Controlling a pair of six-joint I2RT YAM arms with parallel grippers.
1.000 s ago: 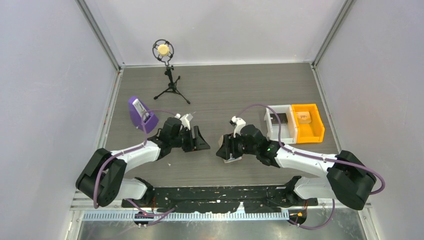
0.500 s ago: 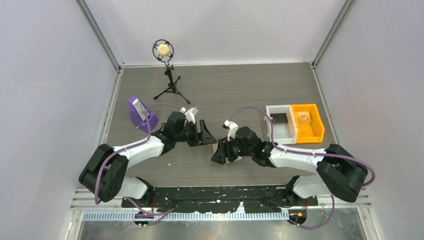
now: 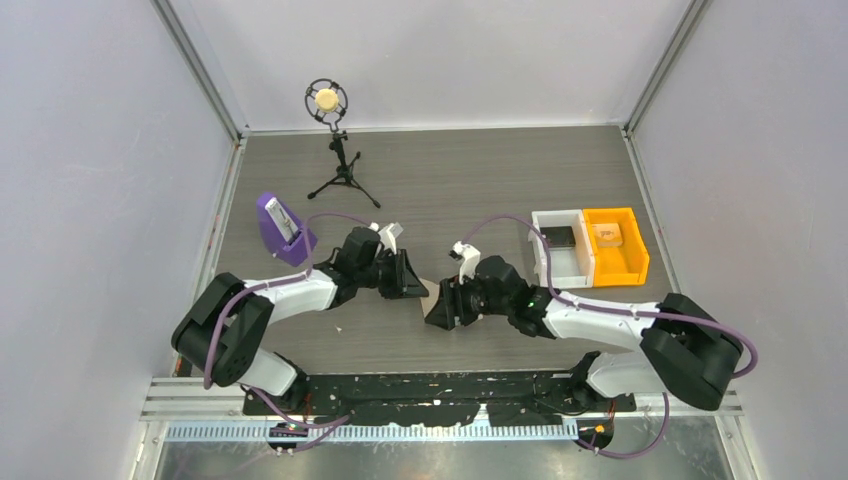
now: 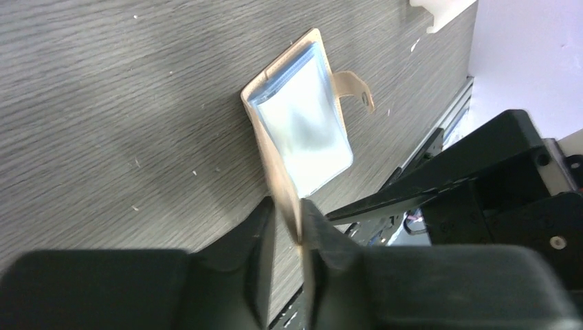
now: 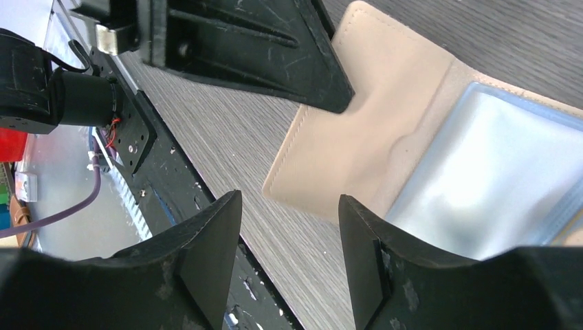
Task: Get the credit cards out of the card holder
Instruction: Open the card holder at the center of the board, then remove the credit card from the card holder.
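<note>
pinching card holder (image 4: pixel 302 137) on grey wood-grain table (image 3: pixel 450 170): l jaws; r jaws wide. pale walls (image 3: pixel 430 60).

Lab test cell: plain grey walls (image 3: pixel 100 150), microphone stand (image 3: pixel 341 172), parts bins (image 3: pixel 590 247).

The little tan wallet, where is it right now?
In the top view the card holder sits open near the front middle of the table, between the left gripper, which pinches its tan flap, and the open right gripper.
</note>
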